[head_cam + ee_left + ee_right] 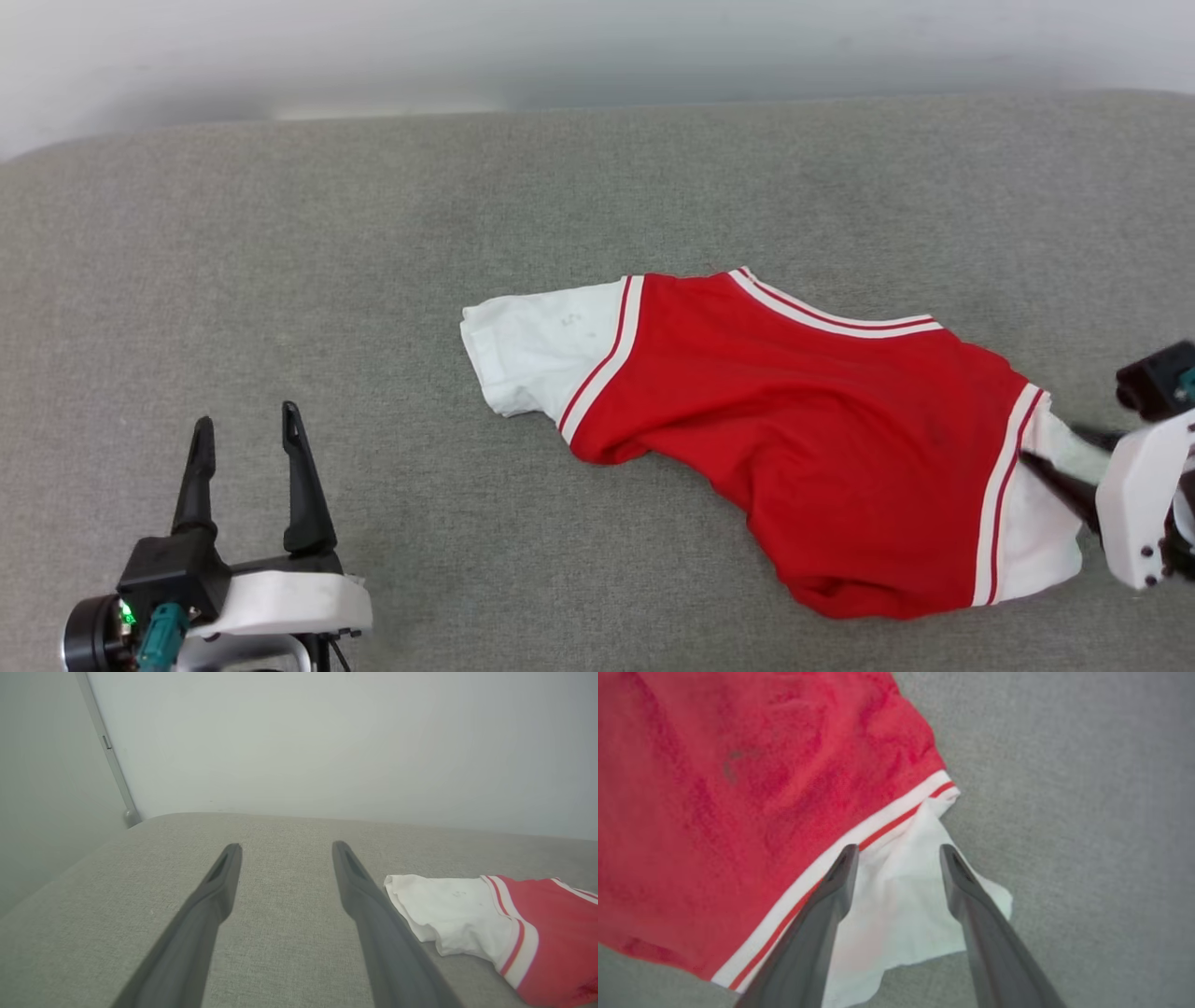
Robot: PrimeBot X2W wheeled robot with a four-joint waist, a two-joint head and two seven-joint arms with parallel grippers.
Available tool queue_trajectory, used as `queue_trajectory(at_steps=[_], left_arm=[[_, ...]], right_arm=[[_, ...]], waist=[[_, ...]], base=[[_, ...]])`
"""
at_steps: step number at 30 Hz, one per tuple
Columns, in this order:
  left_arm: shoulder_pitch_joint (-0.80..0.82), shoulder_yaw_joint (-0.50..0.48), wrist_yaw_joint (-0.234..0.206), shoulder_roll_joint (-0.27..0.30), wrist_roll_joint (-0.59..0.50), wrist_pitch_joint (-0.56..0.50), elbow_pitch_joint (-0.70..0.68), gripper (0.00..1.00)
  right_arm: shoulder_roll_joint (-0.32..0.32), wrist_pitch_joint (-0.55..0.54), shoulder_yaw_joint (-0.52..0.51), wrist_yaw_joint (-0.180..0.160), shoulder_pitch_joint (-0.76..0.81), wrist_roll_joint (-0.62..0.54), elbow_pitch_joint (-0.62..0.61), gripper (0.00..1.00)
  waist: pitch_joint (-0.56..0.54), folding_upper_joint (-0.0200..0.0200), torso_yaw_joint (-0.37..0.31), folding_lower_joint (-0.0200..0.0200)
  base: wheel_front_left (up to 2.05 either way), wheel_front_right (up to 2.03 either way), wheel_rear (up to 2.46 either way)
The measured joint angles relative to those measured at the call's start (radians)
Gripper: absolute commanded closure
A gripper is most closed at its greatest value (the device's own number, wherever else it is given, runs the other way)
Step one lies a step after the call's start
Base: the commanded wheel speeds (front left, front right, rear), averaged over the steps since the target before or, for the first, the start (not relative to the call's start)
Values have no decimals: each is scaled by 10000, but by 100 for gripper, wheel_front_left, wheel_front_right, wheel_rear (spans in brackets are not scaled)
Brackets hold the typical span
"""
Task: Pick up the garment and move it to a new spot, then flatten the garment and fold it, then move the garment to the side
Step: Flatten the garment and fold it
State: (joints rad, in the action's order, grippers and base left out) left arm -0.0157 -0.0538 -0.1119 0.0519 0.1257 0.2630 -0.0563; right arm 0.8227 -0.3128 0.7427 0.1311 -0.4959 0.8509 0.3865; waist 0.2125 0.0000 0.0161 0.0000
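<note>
**A:** What is seen in the head view?

**B:** The garment (794, 439) is laid crumpled on the grey padded surface (280, 233), right of its middle and reaching toward the right edge. A plain red face is turned up. A left-side sleeve (537, 355) and a right-side sleeve (1036, 551), both white, are bordered by striped trim (597, 369) in red and white. The left gripper (246, 417) is held over the near left corner, well apart from the garment, with its fingers spread and nothing between them. The right gripper (1050, 446) is seen by the right edge, with its fingers parted about the right-side sleeve.

**A:** And the left wrist view?

**B:** The left gripper (286, 845) is shown spread wide over bare surface (280, 905). The left-side sleeve (444, 905) is seen beside one finger. A few faint grey specks are carried on it, too small to be read. A pale wall (327, 742) is seen behind the far edge.

**A:** And the right wrist view?

**B:** The right gripper (899, 848) is shown with its fingers apart, and the right-side sleeve (901, 905) is spread loose between and beneath them, not pinched. Whether the cloth is touched cannot be told. A dim dark smudge is borne on the red of the garment (738, 812), and it cannot be read as writing.
</note>
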Motion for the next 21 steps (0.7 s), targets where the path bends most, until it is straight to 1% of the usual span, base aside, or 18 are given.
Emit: queue_trajectory(at_steps=[2, 5, 9, 13, 17, 21], left_arm=[[112, -146, 130, 36, -54, 0, 65, 0], [351, -236, 320, 278, -182, 0, 219, 0], [880, -332, 570, 671, -290, 2, 405, 0], [1530, -449, 853, 1024, -194, -2, 635, 0], [2421, -416, 1129, 1532, -228, -247, 788, 0], [3366, -295, 1436, 1929, -150, -863, 838, 0]], right_arm=[[-130, 704, -504, 0, 3, -602, -79, 0], [-541, 1825, -1567, 0, 35, -1528, -180, 0], [-1580, 3480, -3277, 0, 361, -2930, -516, 0], [-2869, 4865, -4974, 0, 1036, -4591, -1080, 0], [-4307, 5517, -6376, 0, 1868, -5977, -1952, 0], [-5501, 5710, -7173, 0, 2649, -6886, -2824, 0]], waist=[[-101, 0, -59, 0], [-230, 0, -176, 0], [-330, 0, -354, 0], [-327, 0, -523, 0], [-197, 0, -635, 0], [-35, 0, -729, 1]], base=[[0, 0, 0], [0, 0, 0], [0, 0, 0], [0, 0, 0], [0, 0, 0], [0, 0, 0]])
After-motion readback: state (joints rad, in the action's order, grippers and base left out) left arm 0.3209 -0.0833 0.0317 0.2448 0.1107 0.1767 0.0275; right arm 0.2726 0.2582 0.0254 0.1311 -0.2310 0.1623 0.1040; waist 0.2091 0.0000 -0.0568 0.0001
